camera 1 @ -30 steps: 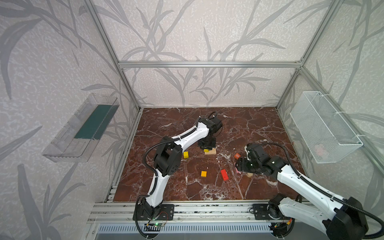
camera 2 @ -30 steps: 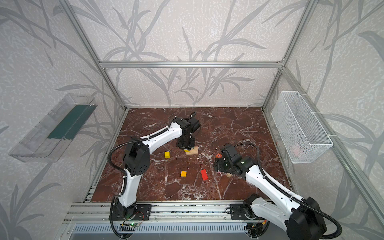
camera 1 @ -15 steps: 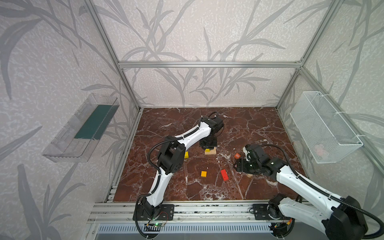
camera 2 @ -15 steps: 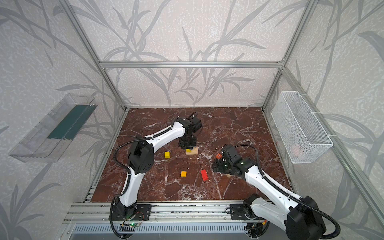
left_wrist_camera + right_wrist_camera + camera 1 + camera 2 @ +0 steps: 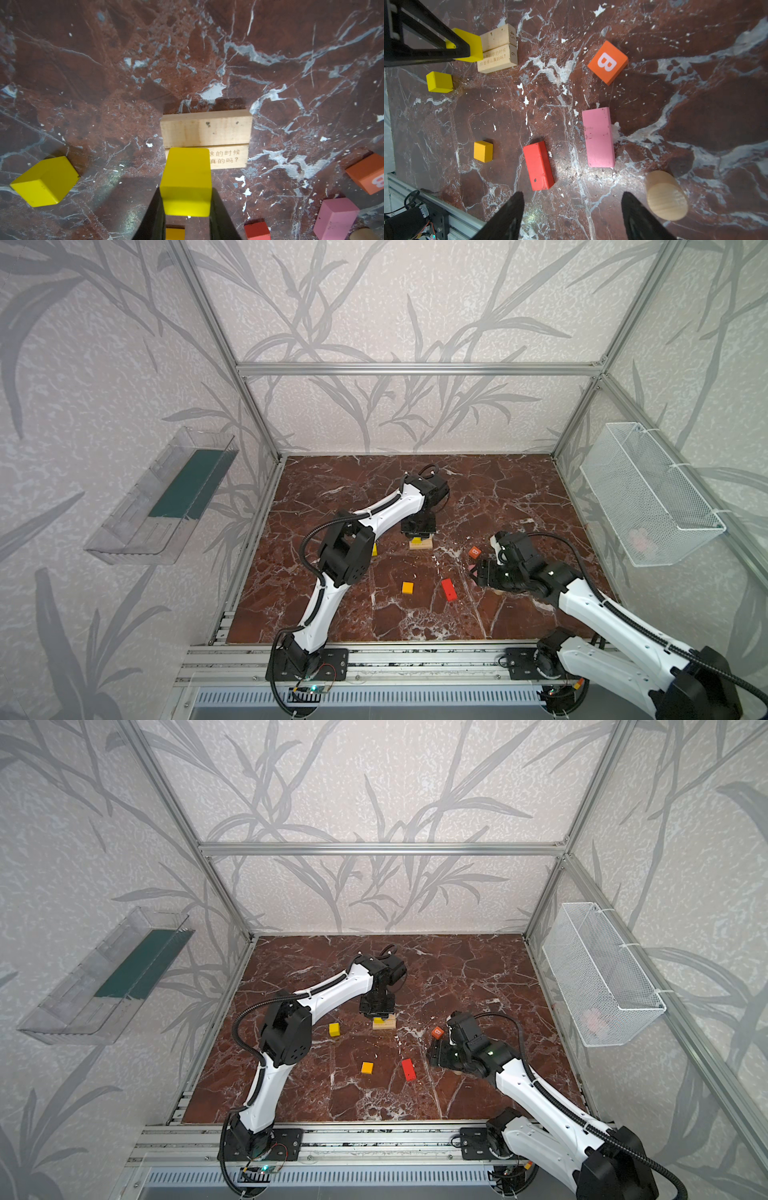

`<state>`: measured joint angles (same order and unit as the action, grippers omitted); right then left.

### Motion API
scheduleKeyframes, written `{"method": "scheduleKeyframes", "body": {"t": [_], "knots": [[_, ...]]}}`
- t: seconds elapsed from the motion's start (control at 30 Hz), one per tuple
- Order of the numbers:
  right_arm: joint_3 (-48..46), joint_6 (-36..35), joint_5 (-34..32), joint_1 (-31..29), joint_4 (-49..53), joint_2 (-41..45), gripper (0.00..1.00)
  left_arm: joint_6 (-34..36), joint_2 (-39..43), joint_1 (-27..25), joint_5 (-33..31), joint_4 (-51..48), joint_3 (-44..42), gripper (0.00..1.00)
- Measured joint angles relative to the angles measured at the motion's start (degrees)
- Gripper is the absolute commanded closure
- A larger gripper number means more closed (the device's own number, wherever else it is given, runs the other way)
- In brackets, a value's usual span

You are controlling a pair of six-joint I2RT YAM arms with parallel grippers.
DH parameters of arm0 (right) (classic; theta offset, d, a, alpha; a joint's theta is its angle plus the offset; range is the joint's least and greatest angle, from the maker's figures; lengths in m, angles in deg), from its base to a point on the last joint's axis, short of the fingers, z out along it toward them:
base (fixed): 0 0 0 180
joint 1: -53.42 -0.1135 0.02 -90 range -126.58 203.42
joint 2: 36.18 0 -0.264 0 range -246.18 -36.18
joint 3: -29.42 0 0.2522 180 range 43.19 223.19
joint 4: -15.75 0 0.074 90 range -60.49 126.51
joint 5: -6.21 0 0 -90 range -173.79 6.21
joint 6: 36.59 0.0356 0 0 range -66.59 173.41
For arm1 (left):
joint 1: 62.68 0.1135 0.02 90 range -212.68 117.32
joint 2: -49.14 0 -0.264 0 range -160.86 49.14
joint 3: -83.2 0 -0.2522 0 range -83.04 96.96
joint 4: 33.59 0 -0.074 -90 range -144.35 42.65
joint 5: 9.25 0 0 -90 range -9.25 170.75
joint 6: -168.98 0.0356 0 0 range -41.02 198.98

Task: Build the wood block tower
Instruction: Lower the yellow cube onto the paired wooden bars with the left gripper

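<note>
I'm clamping the left gripper (image 5: pixel 186 193) on a yellow cube (image 5: pixel 187 170) by its flat sides, over the tan planks (image 5: pixel 205 128). It's looking light, rigid, probably slick. The right gripper (image 5: pixel 572 199) is hanging, jaws apart, near the pink brick (image 5: pixel 599 137).

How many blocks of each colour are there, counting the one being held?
Yellow: 2, loose yellow cube and held yellow cube in the left gripper
Orange: 2, plain orange cube and lettered orange cube
Red: 1, red brick
Pink: 1, pink brick
Plain wood: 3, two planks and cylinder
Total: 9
</note>
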<state>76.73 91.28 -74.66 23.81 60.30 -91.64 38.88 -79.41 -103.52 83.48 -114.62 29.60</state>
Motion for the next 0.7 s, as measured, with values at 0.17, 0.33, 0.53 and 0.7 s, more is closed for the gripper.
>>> {"method": "scheduleKeyframes", "body": {"t": [0.17, 0.33, 0.53, 0.7], "knots": [[0.0, 0.0, 0.0, 0.15, 0.0, 0.04, 0.25, 0.0, -1.44, -0.04, -0.04, -0.22, 1.18, 1.0], [0.0, 0.0, 0.02, 0.22, 0.0, 0.04, 0.26, 0.0, -2.32, -0.04, -0.28, -0.55, 1.25, 0.99], [0.0, 0.0, 0.02, 0.22, 0.0, 0.04, 0.26, 0.0, -2.43, -0.04, -0.35, -0.83, 1.66, 0.97], [-0.07, 0.02, 0.02, 0.26, -0.02, 0.04, 0.26, 0.0, -2.51, -0.04, -0.59, -1.09, 1.66, 0.92]]}}
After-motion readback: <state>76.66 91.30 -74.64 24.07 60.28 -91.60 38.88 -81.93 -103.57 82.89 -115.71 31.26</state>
